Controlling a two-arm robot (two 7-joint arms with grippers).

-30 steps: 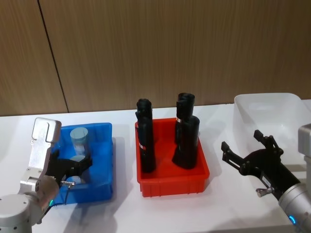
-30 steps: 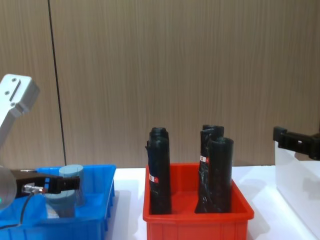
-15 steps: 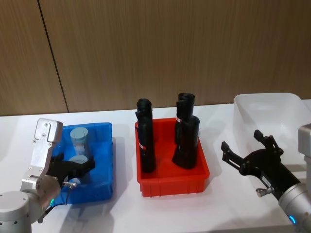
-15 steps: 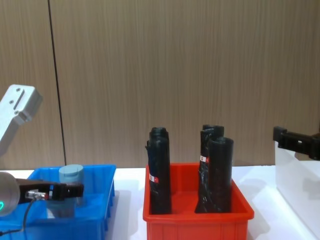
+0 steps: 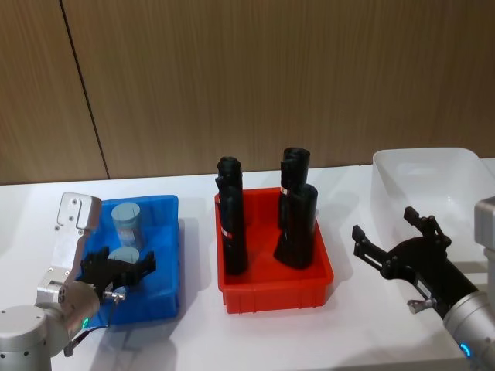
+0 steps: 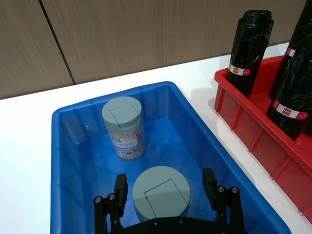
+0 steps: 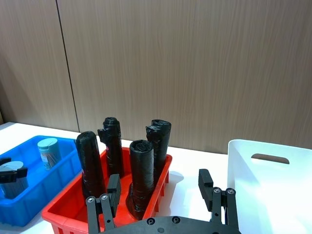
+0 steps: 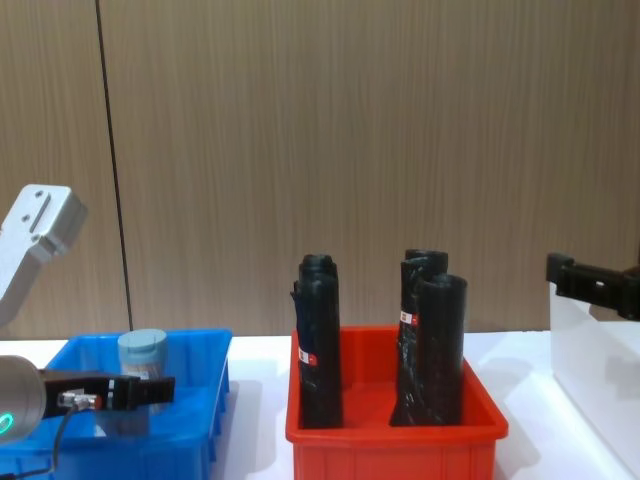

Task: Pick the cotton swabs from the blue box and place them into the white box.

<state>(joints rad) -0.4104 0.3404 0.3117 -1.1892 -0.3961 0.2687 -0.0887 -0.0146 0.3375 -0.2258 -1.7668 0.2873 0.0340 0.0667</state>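
Evidently a grasp is being lined up: the left gripper [image 6: 165, 181] sits low inside the blue box [image 6: 112, 91], jaws spread wide on either side of the nearer jar of cotton swabs [image 6: 161, 195], with a gap on each side and nothing held. A second jar [image 6: 123, 126] stands upright farther back, apart from the first. The right gripper [image 5: 383, 222] hovers above the tabletop [image 5: 356, 309] between the red bin [image 5: 274, 297] (black rolls [image 5: 232, 232] upright in it) and the white box [image 5: 421, 152], jaws open and empty, probably parked clear of the pick.
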